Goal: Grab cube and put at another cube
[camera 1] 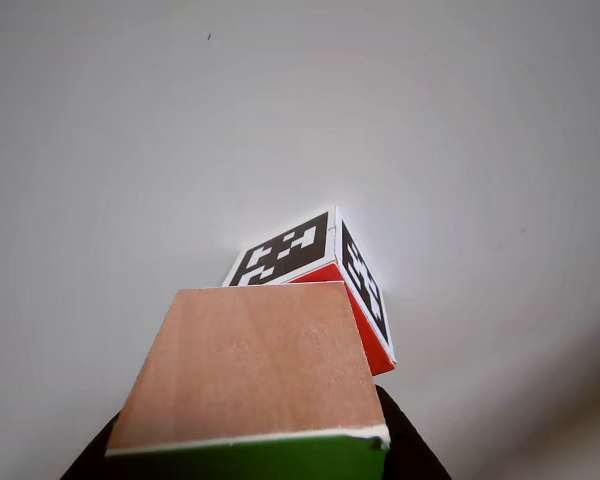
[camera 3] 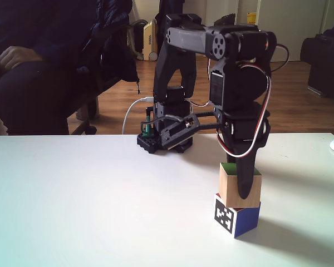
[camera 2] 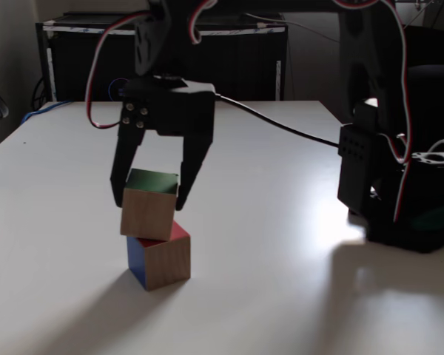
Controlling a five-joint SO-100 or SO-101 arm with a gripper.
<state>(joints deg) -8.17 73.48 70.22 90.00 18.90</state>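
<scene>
The cube (camera 2: 149, 205) sits between the tool's (camera 2: 152, 198) two dark fingers, green face up, wood grain on its sides. In a fixed view it rests tilted on top of the marker cube (camera 2: 160, 259), overhanging to the left. The fingers flank it on both sides; whether they squeeze it or merely touch, I cannot tell. In the other view the cube (camera 1: 248, 370) fills the foreground, with the marker cube (camera 1: 320, 275) peeking out behind it, showing black-and-white pixel patterns on two faces and red below. No readable writing, just those marker codes. From a fixed view the marker cube (camera 3: 237, 217) shows one pixel pattern and a blue face, the cube (camera 3: 239, 184) on it, a finger (camera 3: 245, 178) across its front.

Both sit on the white counter (camera 2: 281, 296). A black cable (camera 2: 274, 122) runs over it to the arm's base (camera 2: 399, 185). Behind the counter, a person (camera 3: 28, 67) sits on a chair.
</scene>
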